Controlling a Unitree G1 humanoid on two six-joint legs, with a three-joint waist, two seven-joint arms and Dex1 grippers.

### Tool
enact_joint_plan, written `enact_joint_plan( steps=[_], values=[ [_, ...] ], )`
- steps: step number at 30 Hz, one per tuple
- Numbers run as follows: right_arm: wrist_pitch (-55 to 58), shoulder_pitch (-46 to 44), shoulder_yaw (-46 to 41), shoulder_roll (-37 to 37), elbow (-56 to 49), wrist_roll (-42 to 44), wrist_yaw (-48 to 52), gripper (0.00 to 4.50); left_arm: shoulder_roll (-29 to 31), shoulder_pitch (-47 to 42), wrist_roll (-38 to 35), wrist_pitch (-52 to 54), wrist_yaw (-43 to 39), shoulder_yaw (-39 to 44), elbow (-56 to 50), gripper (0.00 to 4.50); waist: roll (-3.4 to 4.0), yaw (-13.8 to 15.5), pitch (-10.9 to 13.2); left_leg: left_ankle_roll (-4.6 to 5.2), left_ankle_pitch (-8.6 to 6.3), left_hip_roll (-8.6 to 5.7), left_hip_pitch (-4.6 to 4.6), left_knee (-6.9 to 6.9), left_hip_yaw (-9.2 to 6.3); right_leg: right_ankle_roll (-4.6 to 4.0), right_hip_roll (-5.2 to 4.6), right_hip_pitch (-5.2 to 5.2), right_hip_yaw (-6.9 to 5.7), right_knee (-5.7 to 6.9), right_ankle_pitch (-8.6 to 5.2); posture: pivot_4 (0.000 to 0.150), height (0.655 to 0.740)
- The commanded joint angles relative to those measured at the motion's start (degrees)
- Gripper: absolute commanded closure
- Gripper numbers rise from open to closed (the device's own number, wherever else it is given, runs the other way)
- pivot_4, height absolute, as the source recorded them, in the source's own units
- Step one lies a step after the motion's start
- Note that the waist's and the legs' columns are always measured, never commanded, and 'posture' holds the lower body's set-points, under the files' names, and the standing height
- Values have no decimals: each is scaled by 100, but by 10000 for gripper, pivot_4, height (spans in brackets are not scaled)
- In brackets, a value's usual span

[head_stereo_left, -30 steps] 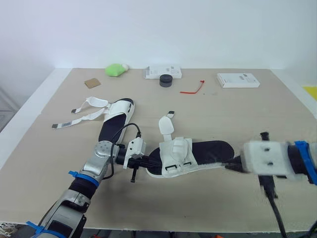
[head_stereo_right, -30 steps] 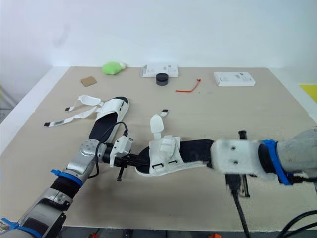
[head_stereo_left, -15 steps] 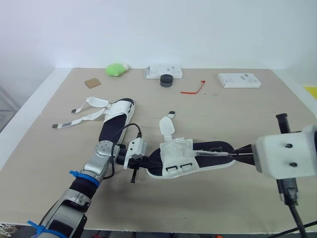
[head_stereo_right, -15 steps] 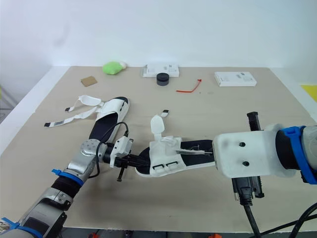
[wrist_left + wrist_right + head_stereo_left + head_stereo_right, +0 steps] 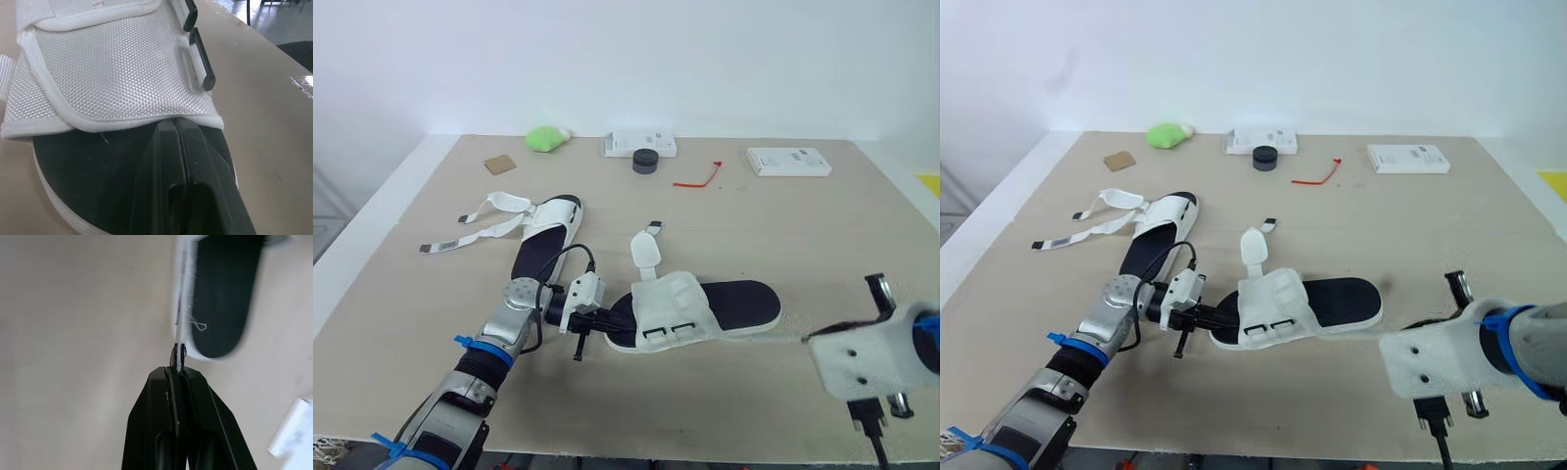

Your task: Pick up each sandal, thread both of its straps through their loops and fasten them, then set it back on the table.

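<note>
**Desk:** Where does your sandal sit?

**Floor:** Your near sandal [image 5: 705,306] lies flat on the table [image 5: 803,225], well back from the front edge. Its white mesh upper [image 5: 112,68] is at the end toward your left arm, and the bare black insole runs off to your right. One broad strap tab [image 5: 644,251] stands up loose behind the upper. Two black loops [image 5: 201,63] line the upper's near edge.

**Desk:** And your grippers?

**Floor:** Your left gripper [image 5: 607,322] is low at the sandal's left end. Its fingers are pressed together over the insole, with the tips up against the rim of the mesh. Your right gripper [image 5: 178,352] hangs beyond the sandal's other end, clear of the sole. Its fingertips pinch the end of a thin white strap [image 5: 180,333] that runs taut back along the sandal's near side. Whether that strap passes through a loop cannot be told.

**Desk:** What else is on your table?

**Floor:** The second sandal [image 5: 546,240] lies farther back on your left, with its two straps [image 5: 475,227] splayed open. Along the far edge sit a green lump [image 5: 544,138], a brown card [image 5: 497,164], a black puck [image 5: 645,161], two white boxes [image 5: 788,161] and a red tie [image 5: 697,177].
</note>
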Motion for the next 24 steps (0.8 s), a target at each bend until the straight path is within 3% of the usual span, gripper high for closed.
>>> enact_joint_plan(
  steps=[1,4,8,12,17,24],
  values=[
    [-50,291,-218,228,-302,79,363,29317,86,362,772,220,55,-577,835,45000,-3,5,0,0,0,1,1,2,-3,1,1,2,-2,0,0,1500,7400],
    [-92,941,-491,489,-303,537,606,16359,67,335,769,224,32,-590,847,45000,-11,41,-4,0,0,-2,2,8,-3,1,-1,10,-2,-2,-1,1500,7400],
    [469,1849,-1189,799,-303,2051,612,741,35,286,767,236,12,-607,864,45000,-19,78,-6,5,-4,-5,3,8,-9,9,2,19,-1,-4,-8,1500,7400],
    [1950,1543,-1097,743,58,2586,31,741,-7,232,749,283,19,-609,855,45000,-35,79,-9,5,-9,0,14,16,-8,8,5,28,-1,-5,-7,1500,7400],
    [4279,-247,87,907,1360,4391,-935,741,9,232,738,333,0,-610,768,45000,-52,84,-9,-4,-17,3,13,16,8,7,-24,28,-5,-9,-8,1500,7400],
    [4840,-1668,1546,887,2792,4974,-1349,741,156,272,871,-59,-98,-747,629,45000,-34,101,-13,44,-33,-16,-11,8,-2,3,-18,29,-10,-30,-21,1500,7400]
  ],
)
